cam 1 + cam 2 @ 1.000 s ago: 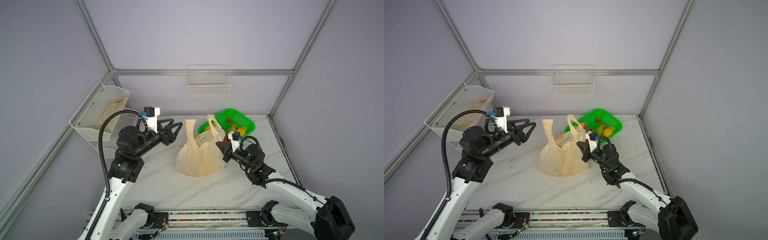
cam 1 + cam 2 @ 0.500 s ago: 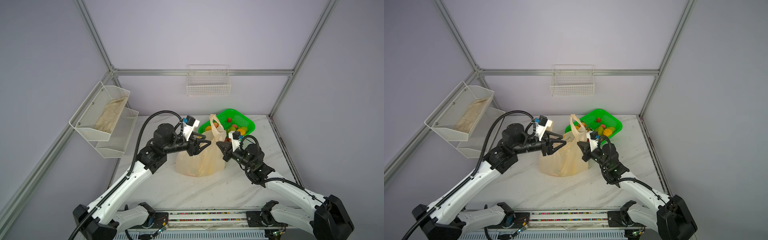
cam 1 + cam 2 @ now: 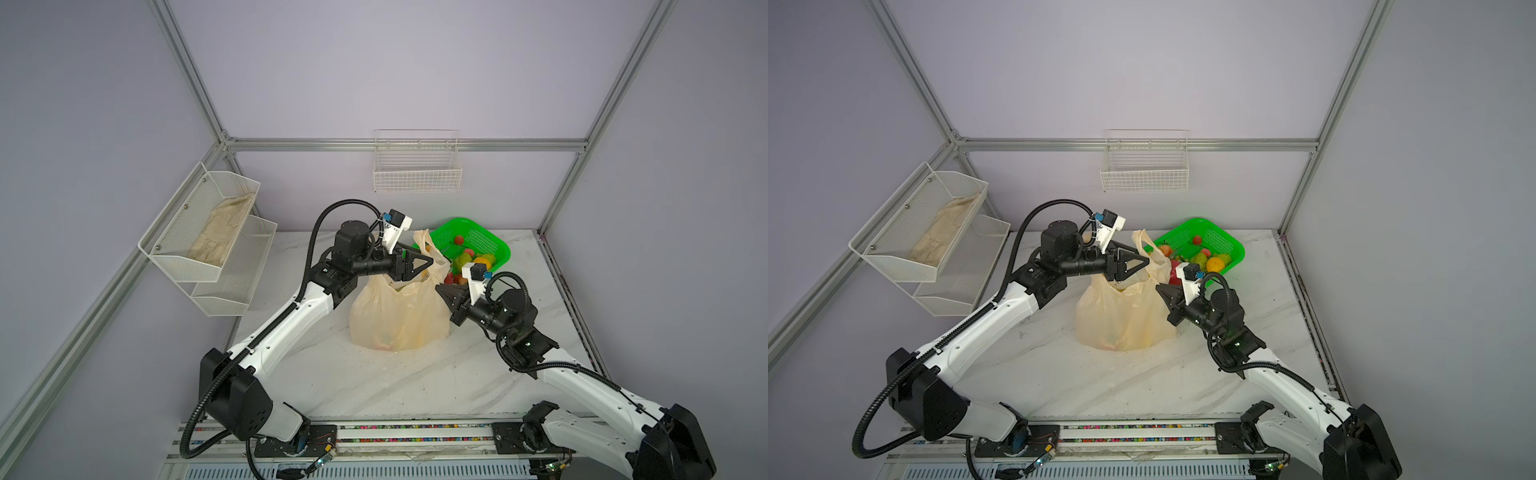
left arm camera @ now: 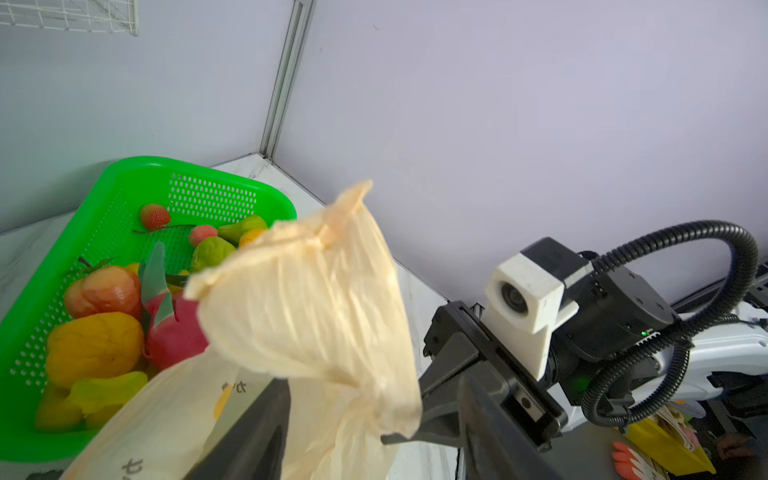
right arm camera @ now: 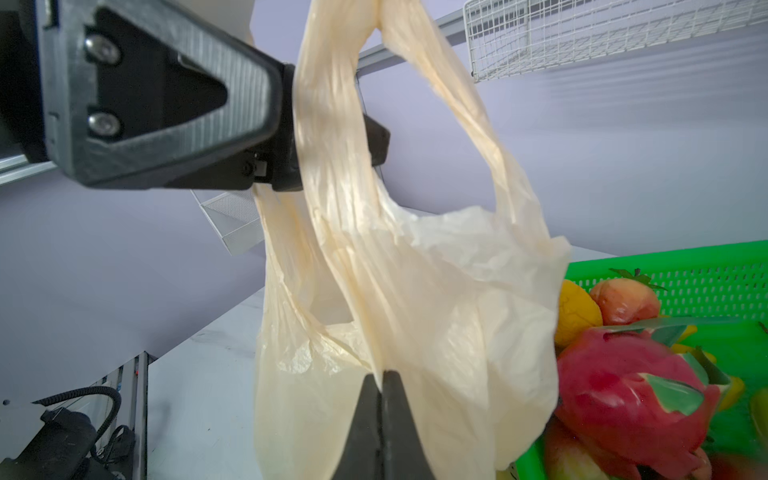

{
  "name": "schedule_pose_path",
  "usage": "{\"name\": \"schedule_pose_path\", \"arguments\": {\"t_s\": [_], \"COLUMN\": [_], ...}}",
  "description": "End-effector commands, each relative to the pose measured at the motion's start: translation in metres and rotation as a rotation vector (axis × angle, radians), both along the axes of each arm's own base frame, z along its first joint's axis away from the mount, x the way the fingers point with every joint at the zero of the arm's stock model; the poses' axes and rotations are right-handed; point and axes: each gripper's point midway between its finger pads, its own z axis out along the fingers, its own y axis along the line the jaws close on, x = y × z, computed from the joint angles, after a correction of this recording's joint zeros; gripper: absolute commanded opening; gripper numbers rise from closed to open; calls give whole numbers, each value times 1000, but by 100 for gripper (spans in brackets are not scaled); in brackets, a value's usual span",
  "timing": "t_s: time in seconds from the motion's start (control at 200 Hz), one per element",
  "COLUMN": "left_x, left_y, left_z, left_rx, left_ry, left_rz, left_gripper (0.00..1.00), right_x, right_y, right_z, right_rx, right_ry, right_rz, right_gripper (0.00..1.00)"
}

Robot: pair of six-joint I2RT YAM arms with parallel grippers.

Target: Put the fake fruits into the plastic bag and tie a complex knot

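While the plastic bag (image 3: 399,320) is pinned steady, frame centre, by the clamped right gripper (image 5: 382,380), a handle loop (image 3: 420,237) is straddled by the parted-jaw left gripper (image 3: 422,270).

Green basket (image 3: 478,241), white wire basket (image 3: 417,178), cloth (image 3: 222,232) in mesh shelf (image 3: 232,189).

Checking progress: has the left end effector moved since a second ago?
Yes. The left end effector moved right, away from the white wall rack, to the plastic bag.

Inside plastic bag (image 3: 399,316), fake fruits (image 3: 384,338) show only as dim coloured smudges; kinds untellable. Near corner of green basket (image 3: 500,249) hidden behind bag.
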Motion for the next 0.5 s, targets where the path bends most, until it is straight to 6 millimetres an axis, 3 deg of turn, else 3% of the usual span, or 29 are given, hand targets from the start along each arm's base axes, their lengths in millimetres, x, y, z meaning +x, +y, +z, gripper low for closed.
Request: {"name": "schedule_pose_path", "arguments": {"t_s": [0.0,0.26,0.495], "left_x": [2,24,32], "left_y": [-3,-1,-4], "left_z": [55,63,68], "left_rx": [-84,-81,-75], "left_ry": [-106,-136,-174], "left_rz": [-31,6,0], "left_gripper": [65,68,65], "right_x": [-6,-8,-7], "right_y": [1,3,4], "right_z": [10,8,4], "right_rx": [4,3,-3], "right_ry": [-37,-33,-25], "right_rz": [30,49,56], "right_gripper": [0,0,0]}}
